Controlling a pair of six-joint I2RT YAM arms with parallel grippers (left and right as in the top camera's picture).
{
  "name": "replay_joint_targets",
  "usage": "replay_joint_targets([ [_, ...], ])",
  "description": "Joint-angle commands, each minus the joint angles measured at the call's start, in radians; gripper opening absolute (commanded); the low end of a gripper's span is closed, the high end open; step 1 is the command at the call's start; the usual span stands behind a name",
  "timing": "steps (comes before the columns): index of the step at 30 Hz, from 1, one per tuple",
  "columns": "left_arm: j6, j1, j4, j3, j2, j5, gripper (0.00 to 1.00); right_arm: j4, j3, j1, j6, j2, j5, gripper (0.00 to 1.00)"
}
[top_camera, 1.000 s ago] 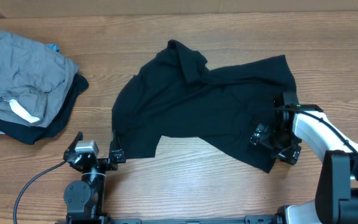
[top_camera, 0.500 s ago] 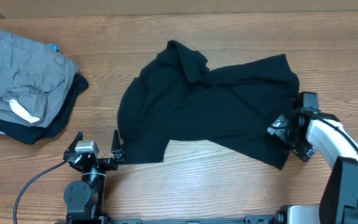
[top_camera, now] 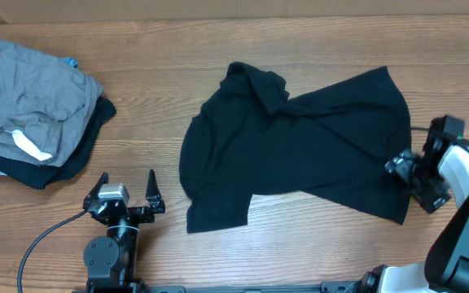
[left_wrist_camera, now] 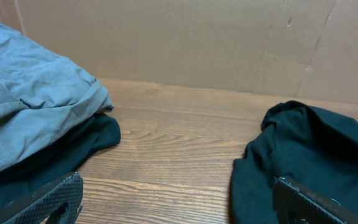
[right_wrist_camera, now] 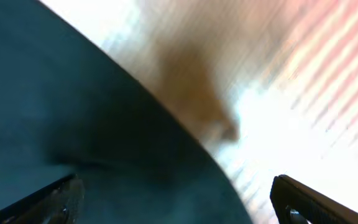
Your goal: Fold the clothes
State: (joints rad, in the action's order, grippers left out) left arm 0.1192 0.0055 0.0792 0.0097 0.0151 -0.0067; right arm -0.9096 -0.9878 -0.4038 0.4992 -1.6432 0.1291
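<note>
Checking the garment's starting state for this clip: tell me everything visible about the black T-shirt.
The black T-shirt is plain, soft-looking fabric, lying unfolded and wrinkled on the wooden table, right of centre. Its upper left part is bunched into a raised fold; a flap juts out at the lower left. No tag shows. The right gripper, jaws wide, sits at its right edge.

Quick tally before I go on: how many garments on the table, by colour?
Black: 1, the T-shirt, spread mid-table.
Grey: 1, the grey garment, on the left pile.
Dark: 1, the dark garment under the grey one.
Blue: 1, peeking out from under the left pile.
Total: 4 that I can make out.
</note>
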Motion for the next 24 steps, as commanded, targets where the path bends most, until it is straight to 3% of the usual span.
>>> replay_joint_targets([
  [1, -0.023, -0.006, -0.002, -0.004, -0.010, 0.007, 1.00, -0.017, -0.109, 0.034, -0.087, 0.003, -0.147, 1.00],
  [6, -0.023, -0.006, -0.026, -0.004, -0.010, 0.000, 1.00, 0.022, -0.126, 0.105, -0.148, 0.003, -0.285, 1.00],
  [10, -0.052, -0.006, -0.185, -0.003, -0.010, 0.290, 1.00, 0.009, -0.124, 0.164, -0.160, 0.003, -0.284, 0.89],
  [12, -0.043, -0.006, -0.190, 0.016, -0.010, 0.327, 1.00, 0.008, -0.124, 0.189, -0.160, 0.003, -0.284, 0.72],
  [15, -0.039, -0.006, -0.081, 0.140, 0.021, 0.348, 1.00, 0.006, -0.124, 0.235, -0.161, 0.003, -0.277, 0.25],
  [17, -0.062, -0.006, -0.035, 0.247, 0.097, 0.348, 1.00, 0.006, -0.121, 0.255, -0.161, 0.003, -0.276, 0.11],
  [19, -0.081, -0.006, -0.015, 0.344, 0.198, 0.359, 1.00, 0.006, -0.111, 0.267, -0.161, 0.003, -0.252, 0.04],
  [21, -0.098, -0.006, 0.044, 0.507, 0.392, 0.413, 1.00, 0.006, -0.098, 0.271, -0.159, 0.003, -0.220, 0.04],
  [24, -0.105, -0.016, 0.248, 0.808, 0.766, 0.453, 1.00, 0.011, -0.092, 0.271, -0.160, 0.003, -0.216, 0.04],
])
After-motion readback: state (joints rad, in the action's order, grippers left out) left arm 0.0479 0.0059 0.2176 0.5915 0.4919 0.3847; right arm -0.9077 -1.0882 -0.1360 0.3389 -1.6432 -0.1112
